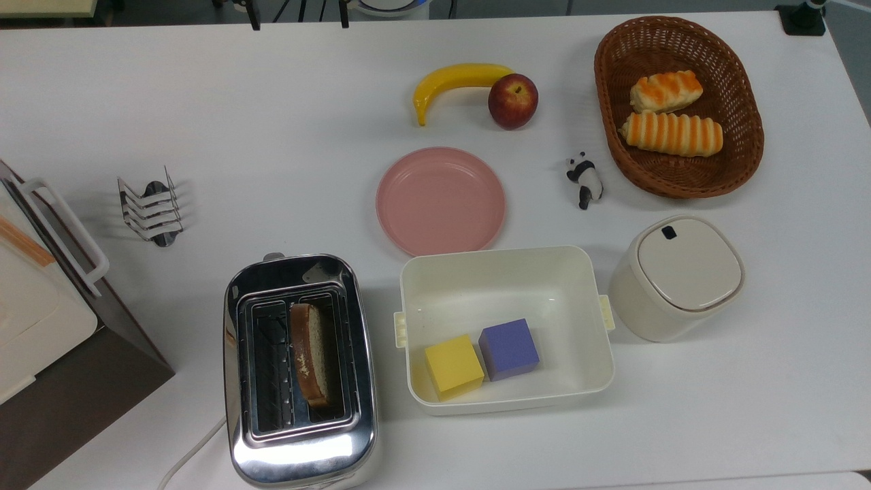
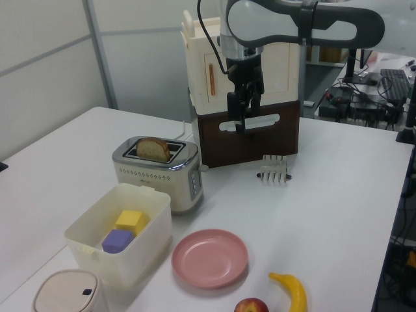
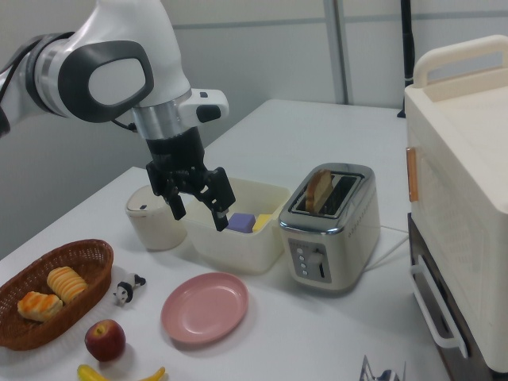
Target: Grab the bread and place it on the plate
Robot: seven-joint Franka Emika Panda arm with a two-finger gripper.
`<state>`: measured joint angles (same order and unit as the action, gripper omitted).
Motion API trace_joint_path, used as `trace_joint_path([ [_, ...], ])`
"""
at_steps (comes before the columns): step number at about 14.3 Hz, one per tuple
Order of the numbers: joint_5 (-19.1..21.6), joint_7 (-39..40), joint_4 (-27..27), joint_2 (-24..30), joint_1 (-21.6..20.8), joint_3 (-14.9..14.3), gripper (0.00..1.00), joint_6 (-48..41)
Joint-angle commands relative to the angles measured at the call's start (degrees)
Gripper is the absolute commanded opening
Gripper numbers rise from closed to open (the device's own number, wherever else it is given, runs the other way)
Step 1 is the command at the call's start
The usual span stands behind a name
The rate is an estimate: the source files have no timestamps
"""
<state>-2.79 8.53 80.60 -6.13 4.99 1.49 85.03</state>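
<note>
Bread [image 1: 311, 354] sits upright in one toaster [image 1: 299, 371] slot, plate [image 1: 440, 201] bare nearby. Your gripper [image 3: 200, 208] hangs spread and empty, well above. Come in crooked and you'll probably clip the slot wall or crush the slice, then drop it short.

The bread [image 1: 311, 355] stands up in 1 slot of the toaster [image 1: 299, 371], with open air above it. The tub [image 1: 505, 328] sits just beside the toaster and close to the plate [image 1: 440, 200]. The plate's top is bare. The claw [image 3: 198, 209] hangs open, high above the worktop [image 1: 272, 150].
</note>
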Motion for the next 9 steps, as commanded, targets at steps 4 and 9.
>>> trace_joint_path([
  [4,-0.6,-0.9,1.9,1.3,-0.5,-0.1,1.0,-0.2],
  [9,-0.3,-0.3,1.7,0.9,-0.4,-0.1,1.0,0.5],
])
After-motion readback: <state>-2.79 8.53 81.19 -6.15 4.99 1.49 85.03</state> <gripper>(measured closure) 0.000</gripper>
